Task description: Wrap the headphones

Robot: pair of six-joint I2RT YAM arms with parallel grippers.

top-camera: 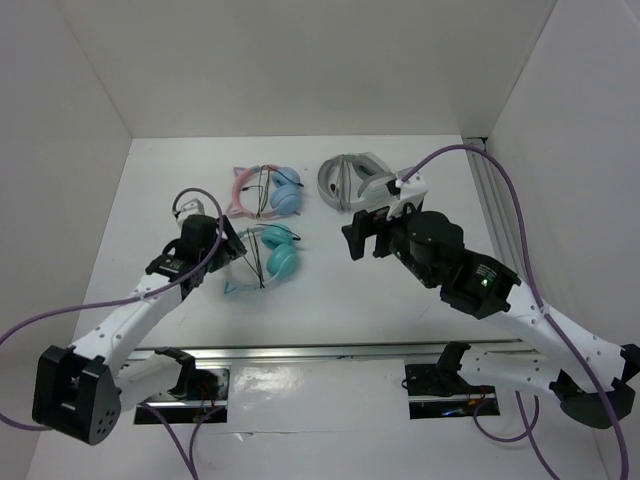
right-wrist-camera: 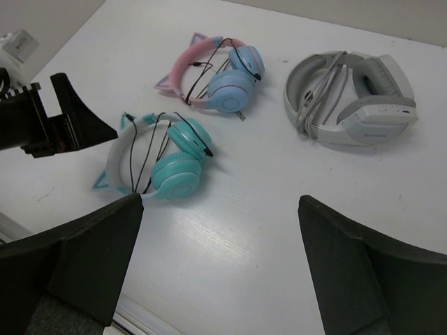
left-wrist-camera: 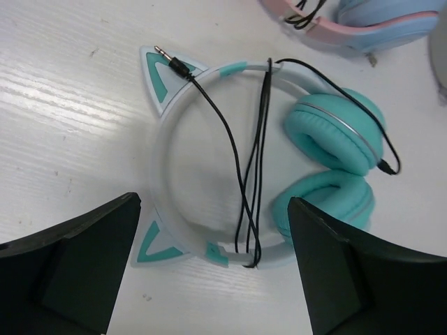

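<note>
The teal headphones [top-camera: 268,258] lie flat on the white table, with the pale headband and its two cat ears to the left and the cups to the right. In the left wrist view the headband [left-wrist-camera: 164,139] carries the thin black cable [left-wrist-camera: 255,174], looped across it several times. The plug [left-wrist-camera: 171,61] rests on one cat ear. My left gripper [top-camera: 228,246] [left-wrist-camera: 213,209] is open and empty, hovering above the headband's left side. My right gripper [top-camera: 362,238] [right-wrist-camera: 220,202] is open and empty, to the right of the teal headphones [right-wrist-camera: 171,164] and above the table.
Pink-and-blue cat-ear headphones [top-camera: 268,190] [right-wrist-camera: 216,73] lie just behind the teal ones. Grey-and-white headphones [top-camera: 355,180] [right-wrist-camera: 353,98] lie at the back right. White walls enclose the table. A metal rail [top-camera: 320,352] runs along the near edge.
</note>
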